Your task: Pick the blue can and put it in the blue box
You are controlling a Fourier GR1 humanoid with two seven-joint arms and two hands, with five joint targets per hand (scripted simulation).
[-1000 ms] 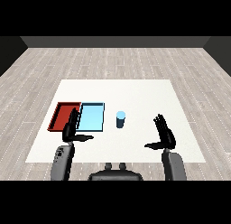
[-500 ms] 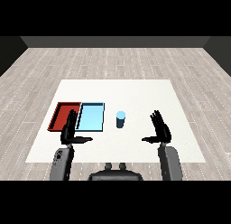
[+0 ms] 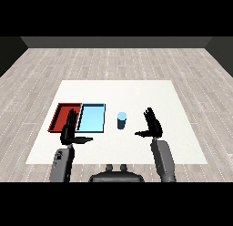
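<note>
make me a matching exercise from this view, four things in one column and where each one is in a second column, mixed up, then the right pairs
Things:
1. blue can
2. red tray
3. light blue tray
4. right hand

Places:
A. farthest left on the table
B. open, to the right of the can, not touching it
C. standing upright between the trays and the right hand
D. directly beside the red tray, on its right

Pairs: 1-C, 2-A, 3-D, 4-B
</note>
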